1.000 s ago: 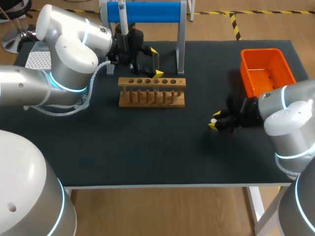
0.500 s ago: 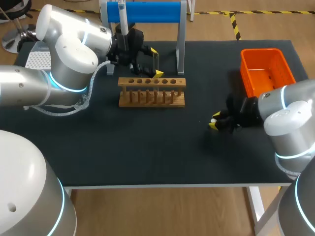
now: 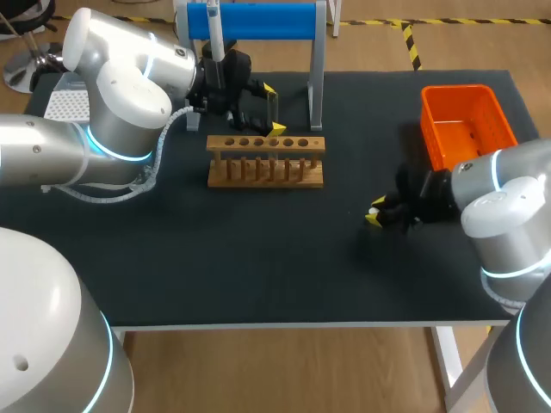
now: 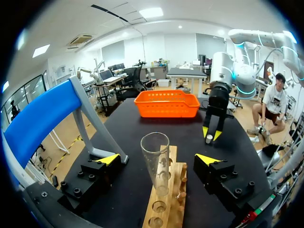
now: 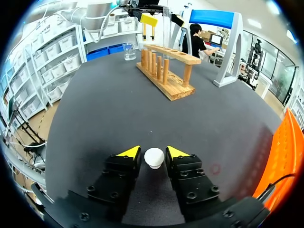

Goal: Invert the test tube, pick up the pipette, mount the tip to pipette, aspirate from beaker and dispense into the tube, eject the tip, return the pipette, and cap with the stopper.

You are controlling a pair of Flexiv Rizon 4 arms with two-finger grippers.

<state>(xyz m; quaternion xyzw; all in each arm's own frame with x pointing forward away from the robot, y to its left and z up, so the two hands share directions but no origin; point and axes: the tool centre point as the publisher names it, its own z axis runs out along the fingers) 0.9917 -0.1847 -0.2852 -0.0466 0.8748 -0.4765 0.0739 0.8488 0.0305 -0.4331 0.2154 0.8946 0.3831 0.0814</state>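
Observation:
A clear test tube (image 4: 155, 147) stands mouth up in the wooden rack (image 3: 265, 161). My left gripper (image 3: 274, 109) is open around it, one finger on each side, neither touching. A white stopper (image 5: 154, 157) sits on the dark mat (image 3: 258, 249) right of the rack. My right gripper (image 5: 153, 153) is low over the mat, its yellow tips closing on the stopper's two sides, not yet gripping it. The left wrist view shows that gripper (image 4: 209, 135) from ahead, with the stopper (image 4: 209, 138) between its tips. The pipette (image 3: 215, 34) hangs on the blue stand (image 3: 258, 19). A glass beaker (image 5: 128, 52) stands beyond the rack's far end.
An orange basket (image 3: 465, 125) sits at the back right, close behind my right arm. A white tip box (image 3: 67, 103) lies at the back left, partly hidden by my left arm. The stand's grey post (image 3: 316, 82) rises just behind the rack.
The right gripper's tips have drawn slightly closer around the stopper. Neither arm nor the tube has visibly moved.

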